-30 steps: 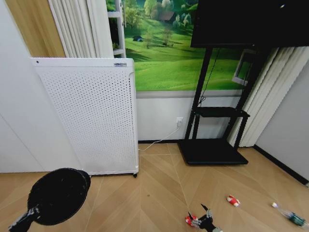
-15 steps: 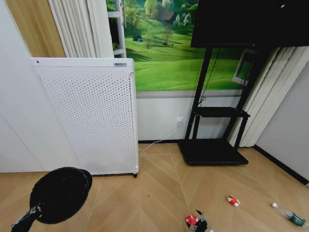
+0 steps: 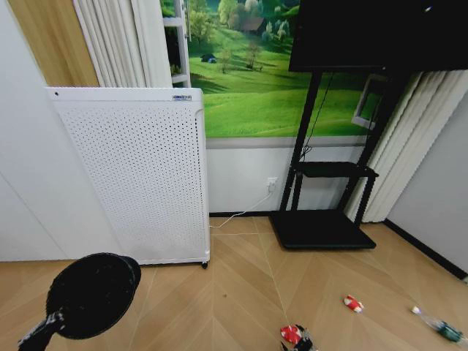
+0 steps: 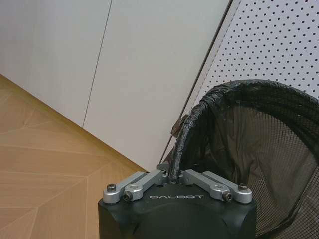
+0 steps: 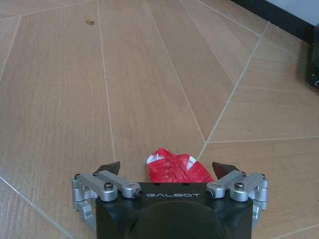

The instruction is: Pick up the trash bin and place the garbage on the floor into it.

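Two arms busy: left gripper (image 4: 175,180) clenched on the rim of the small black round mesh trash bin (image 3: 91,295), held above the tan herringbone wood floor (image 3: 241,292) beside the white perforated appliance (image 3: 135,172). Right gripper (image 5: 169,172), jaws spread, straddles the crumpled red-and-white wrapper (image 5: 177,167) on the floor; pickup step, next call is probably closing on it.

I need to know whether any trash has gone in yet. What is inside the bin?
Nothing shows inside the bin, held by the left hand: just black mesh wall. Its bottom is out of sight. The wrapper lies on the floor between the open right hand's fingers.
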Available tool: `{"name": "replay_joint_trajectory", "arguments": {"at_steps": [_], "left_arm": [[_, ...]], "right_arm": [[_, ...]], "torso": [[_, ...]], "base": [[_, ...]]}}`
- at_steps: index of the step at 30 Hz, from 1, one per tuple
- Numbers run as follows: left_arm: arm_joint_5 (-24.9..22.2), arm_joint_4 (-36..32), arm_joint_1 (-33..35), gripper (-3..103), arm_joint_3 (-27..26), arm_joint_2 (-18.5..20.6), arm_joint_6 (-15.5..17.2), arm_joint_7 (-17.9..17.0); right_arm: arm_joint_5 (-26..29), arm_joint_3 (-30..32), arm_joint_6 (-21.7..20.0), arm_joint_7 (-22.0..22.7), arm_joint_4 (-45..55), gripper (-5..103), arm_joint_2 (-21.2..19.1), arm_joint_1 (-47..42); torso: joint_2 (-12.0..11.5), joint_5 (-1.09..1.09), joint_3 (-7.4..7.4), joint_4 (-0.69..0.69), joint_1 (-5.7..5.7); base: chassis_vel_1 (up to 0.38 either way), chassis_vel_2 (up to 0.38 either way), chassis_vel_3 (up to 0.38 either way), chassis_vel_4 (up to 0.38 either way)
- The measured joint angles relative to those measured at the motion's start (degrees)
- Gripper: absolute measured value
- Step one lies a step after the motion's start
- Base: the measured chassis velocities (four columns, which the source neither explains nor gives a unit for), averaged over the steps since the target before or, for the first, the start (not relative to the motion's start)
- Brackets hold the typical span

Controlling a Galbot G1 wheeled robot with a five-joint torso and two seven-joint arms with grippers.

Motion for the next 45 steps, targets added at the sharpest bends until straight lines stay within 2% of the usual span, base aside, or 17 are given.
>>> {"name": "replay_joint_trajectory", "arguments": {"at_steps": [14, 15, 16, 18, 20, 23, 24, 27, 29, 30, 31, 32, 34, 35, 36, 42, 45], "left_arm": [[-1.21, -0.71, 0.37, 1, 0.42, -0.20, 0.05, -0.27], [-1.29, -0.82, 0.37, 1, 0.51, -0.25, 0.06, -0.32], [-1.29, -0.82, 0.37, 1, 0.51, -0.25, 0.06, -0.32], [-1.48, -1.04, 0.36, 1, 0.55, -0.35, 0.11, -0.45], [-1.60, -1.12, 0.36, 1, 0.55, -0.37, 0.15, -0.49], [-2.28, -1.36, 0.41, 1, 0.38, -0.27, 0.27, -0.63], [-2.28, -1.36, 0.41, 1, 0.38, -0.27, 0.27, -0.63], [-2.56, -1.34, 0.35, 1, 0.23, -0.13, 0.31, -0.70], [-2.59, -1.28, 0.31, 1, 0.22, -0.13, 0.31, -0.71], [-2.62, -1.21, 0.25, 1, 0.26, -0.15, 0.32, -0.76], [-2.62, -1.21, 0.25, 1, 0.26, -0.15, 0.32, -0.76], [-2.63, -1.17, 0.16, 1, 0.40, -0.19, 0.34, -0.81], [-2.63, -1.12, 0.08, 1, 0.55, -0.21, 0.36, -0.83], [-2.63, -1.05, -0.04, 1, 0.72, -0.20, 0.36, -0.88], [-2.65, -0.88, -0.14, 1, 0.96, -0.18, 0.43, -0.94], [-2.63, 0.15, -0.48, 1, 2.36, 0.15, 0.57, -1.15], [-2.76, 1.09, -1.15, 1, 5.06, 0.86, 1.01, -1.65]], "right_arm": [[-0.05, -0.58, -0.10, 0.94, -3.74, 101, -0.57, 2.22], [-0.03, -0.75, -0.17, 0.94, -3.94, 97, -0.57, 2.41], [-0.03, -0.75, -0.17, 0.94, -3.94, 97, -0.57, 2.41], [0.02, -1.02, -0.17, 1.03, -4.70, 88, -0.46, 3.00], [0.01, -1.10, -0.15, 1.08, -4.99, 88, -0.40, 3.26], [-0.16, -1.31, 0.12, 1.17, -6.28, 71, -0.30, 4.19], [-0.16, -1.31, 0.12, 1.17, -6.28, 71, -0.30, 4.19], [-0.22, -1.48, 0.17, 1.20, -6.58, 55, -0.45, 4.29], [-0.23, -1.49, 0.17, 1.24, -6.58, 55, -0.50, 4.27], [-0.24, -1.42, 0.16, 1.32, -6.59, 44, -0.59, 4.17], [-0.24, -1.42, 0.16, 1.32, -6.59, 44, -0.59, 4.17], [-0.24, -1.39, 0.16, 1.33, -6.57, 38, -0.61, 4.00], [-0.23, -1.33, 0.16, 1.33, -6.49, 38, -0.62, 3.86], [-0.10, -1.20, 0.16, 1.40, -6.41, 30, -0.65, 3.66], [0.24, -1.07, 0.14, 1.41, -6.18, 27, -0.71, 3.36], [0.64, -0.25, 0.22, 1.21, -5.73, 26, -0.78, 2.72], [1.44, 0.62, 0.44, 0.77, -4.22, 26, -1.02, 1.89]], "torso": [[0.00, 0.00, 0.00, 0.00, 0.00], [0.00, 0.00, 0.00, 0.00, 0.00], [0.00, 0.00, 0.00, 0.00, 0.00], [0.00, -0.01, 0.00, -0.01, 0.00], [0.01, -0.02, -0.01, 0.00, 0.00], [0.01, -0.03, -0.01, 0.00, -0.01], [0.01, -0.03, -0.01, 0.00, -0.01], [0.01, 0.00, -0.01, 0.01, -0.01], [0.01, 0.01, -0.01, 0.01, -0.01], [0.01, 0.00, -0.01, 0.02, 0.00], [0.01, 0.00, -0.01, 0.02, 0.00], [0.01, 0.00, -0.01, 0.01, 0.00], [0.01, 0.02, -0.01, 0.00, 0.00], [0.01, 0.00, -0.01, 0.00, -0.01], [0.01, -0.01, 0.00, 0.00, 0.00], [0.00, 0.01, 0.00, 0.00, 0.00], [0.00, 0.02, 0.01, -0.04, 0.00]], "base": [[0.000, 0.000, 0.000, 0.000], [0.000, 0.000, 0.000, 0.000], [0.000, 0.000, 0.000, 0.000], [0.000, 0.000, 0.000, 0.000], [0.000, 0.000, 0.000, 0.000], [0.000, 0.000, 0.000, 0.000], [0.000, 0.000, 0.000, 0.000], [0.000, 0.000, 0.000, 0.000], [0.000, 0.000, 0.000, 0.000], [0.000, 0.000, 0.000, 0.000], [0.000, 0.000, 0.000, 0.000], [0.000, 0.000, 0.000, 0.000], [0.000, 0.000, 0.000, 0.000], [0.000, 0.000, 0.000, 0.000], [0.000, 0.000, 0.000, 0.000], [0.000, 0.000, 0.000, 0.000], [0.000, 0.000, 0.000, 0.000]]}}
